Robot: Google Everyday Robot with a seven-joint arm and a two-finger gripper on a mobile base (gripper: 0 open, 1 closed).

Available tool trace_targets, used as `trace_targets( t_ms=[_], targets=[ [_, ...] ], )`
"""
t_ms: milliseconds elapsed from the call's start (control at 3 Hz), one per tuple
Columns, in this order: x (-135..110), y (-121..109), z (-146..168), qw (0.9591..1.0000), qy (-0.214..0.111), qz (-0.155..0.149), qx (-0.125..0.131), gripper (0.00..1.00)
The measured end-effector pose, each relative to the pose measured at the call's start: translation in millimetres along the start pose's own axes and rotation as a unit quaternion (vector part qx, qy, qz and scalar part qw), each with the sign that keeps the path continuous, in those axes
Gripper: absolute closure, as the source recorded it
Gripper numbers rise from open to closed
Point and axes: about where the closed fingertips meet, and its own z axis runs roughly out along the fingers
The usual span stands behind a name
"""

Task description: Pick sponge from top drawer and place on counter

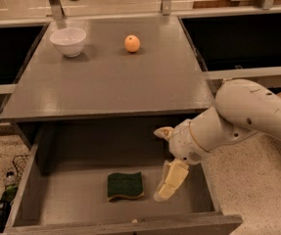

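The sponge (pixel 125 185) lies flat, dark green face up with a yellow layer below, on the floor of the open top drawer (pixel 66 202), near its front middle. The gripper (pixel 157 164) is inside the drawer at the right, just right of the sponge and not touching it. It is open and empty, with one cream finger (pixel 172 181) pointing down close to the sponge's right edge and the other higher up. The white arm (pixel 247 114) comes in from the right. The grey counter (pixel 105 82) lies above the drawer.
A white bowl (pixel 69 40) and a round orange fruit (pixel 132 43) sit at the back of the counter. Black recessed basins (pixel 243 35) flank the counter on both sides. The drawer's front wall (pixel 130 226) and right wall are close to the gripper.
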Motion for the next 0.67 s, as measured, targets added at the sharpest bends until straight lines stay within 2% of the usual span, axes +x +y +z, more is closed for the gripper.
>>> trace_targets(
  t_ms=[333, 667],
  targets=[
    [-28.8, 21.1, 7.5, 0.9993, 0.016, -0.023, 0.023, 0.00],
    [-28.8, 21.1, 7.6, 0.9993, 0.016, -0.023, 0.023, 0.00]
  ],
)
